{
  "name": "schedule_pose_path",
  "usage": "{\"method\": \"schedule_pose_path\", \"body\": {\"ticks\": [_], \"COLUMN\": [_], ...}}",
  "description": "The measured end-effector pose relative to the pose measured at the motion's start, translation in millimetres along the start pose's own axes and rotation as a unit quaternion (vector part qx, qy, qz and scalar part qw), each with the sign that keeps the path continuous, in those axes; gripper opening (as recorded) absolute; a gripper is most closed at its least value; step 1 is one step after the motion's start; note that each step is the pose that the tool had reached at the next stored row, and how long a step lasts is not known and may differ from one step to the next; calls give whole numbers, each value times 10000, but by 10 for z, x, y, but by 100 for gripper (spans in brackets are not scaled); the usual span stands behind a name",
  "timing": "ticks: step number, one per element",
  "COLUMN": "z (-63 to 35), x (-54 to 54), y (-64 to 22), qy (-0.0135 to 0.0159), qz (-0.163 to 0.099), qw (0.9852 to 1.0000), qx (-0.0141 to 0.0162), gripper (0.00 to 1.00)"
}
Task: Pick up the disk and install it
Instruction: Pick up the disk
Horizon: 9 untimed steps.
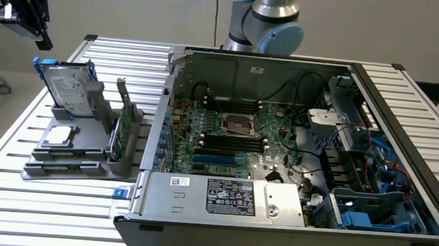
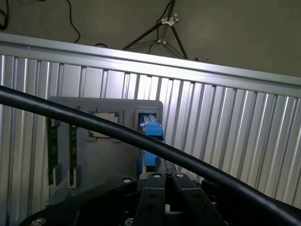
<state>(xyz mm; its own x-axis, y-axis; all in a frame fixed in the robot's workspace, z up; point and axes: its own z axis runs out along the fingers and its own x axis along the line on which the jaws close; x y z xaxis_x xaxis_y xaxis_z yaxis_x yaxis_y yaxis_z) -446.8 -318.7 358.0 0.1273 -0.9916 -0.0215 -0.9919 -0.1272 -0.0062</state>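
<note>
One disk (image 1: 65, 89), one gripper (image 1: 28, 12), one grey holder (image 1: 78, 163), one open computer case (image 1: 279, 143), all but the gripper on a slatted aluminium table (image 1: 41, 221). The holder also carries one square silver chip (image 1: 59, 136), lying flat, and upright green circuit sticks (image 1: 121, 133).

The disk stands on edge in a slot at the far corner of the holder, well outside the case. Its long axis is close to upright with a slight lean. The white-labelled face looks toward the camera and the exterior view's right, and blue carrier tabs stick out at its two upper corners.

The gripper hangs in the air above the disk and a little to the exterior view's left, apart from it and touching nothing.

The exterior view alone gives the disk's broad face and label, the case's motherboard (image 1: 234, 135), the power supply (image 1: 223, 196) and the arm's base (image 1: 266, 18) behind the case.

The wrist view looks down on the holder (image 2: 117, 165), where the disk (image 2: 151, 131) is a narrow blue block seen end-on in its slot. There the sticks count as two, one (image 2: 51, 149) beside the other (image 2: 73, 150), with the chip (image 2: 104, 123) between them and the disk. The gripper (image 2: 165, 178) has its two fingers drawn together, gripping nothing, and a black cable (image 2: 70, 117) crosses in front. A tripod (image 2: 164, 28) stands on the floor past the table edge
</note>
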Motion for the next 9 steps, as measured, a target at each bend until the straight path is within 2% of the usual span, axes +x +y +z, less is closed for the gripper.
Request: {"method": "schedule_pose_path", "body": {"ticks": [2, 3, 4, 5, 6, 9], "z": [0, 0, 0, 1, 5, 27], "x": [0, 0, 0, 0, 0, 2], "y": [0, 0, 0, 0, 0, 1], "qy": [0, 0, 0, 0, 1, 2], "qz": [0, 0, 0, 0, -1, -1], "qw": [10000, 10000, 10000, 10000, 10000, 10000], "qx": [0, 0, 0, 2, 6, 17], "gripper": [24, 24, 30, 30, 36, 36]}}
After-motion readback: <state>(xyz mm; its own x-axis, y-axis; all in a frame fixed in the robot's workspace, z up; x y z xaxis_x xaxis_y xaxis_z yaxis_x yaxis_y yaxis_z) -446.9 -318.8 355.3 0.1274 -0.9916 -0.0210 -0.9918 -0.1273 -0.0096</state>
